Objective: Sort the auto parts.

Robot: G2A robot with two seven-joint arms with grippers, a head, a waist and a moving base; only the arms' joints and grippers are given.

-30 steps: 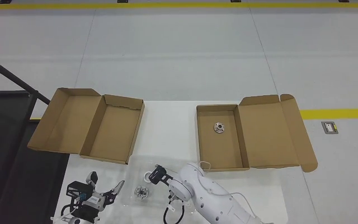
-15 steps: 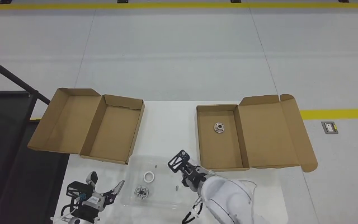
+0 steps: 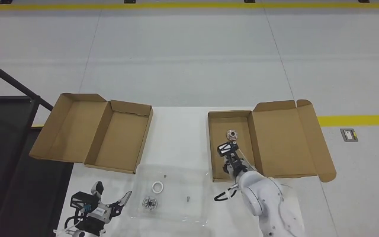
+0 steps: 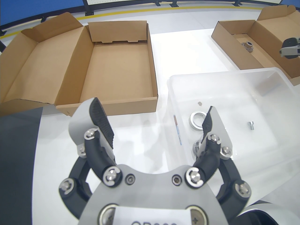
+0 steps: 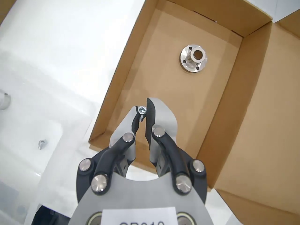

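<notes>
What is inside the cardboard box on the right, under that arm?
One metal flange lies on the box floor. The right gripper, shut on a small bolt, hangs above and covers part of the floor.

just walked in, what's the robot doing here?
It's sorting parts. The right gripper is shut on a small bolt, held over the cardboard box on the right, where a metal flange already lies. The left gripper is open beside the clear tray, which holds a ring and a second bolt.
</notes>
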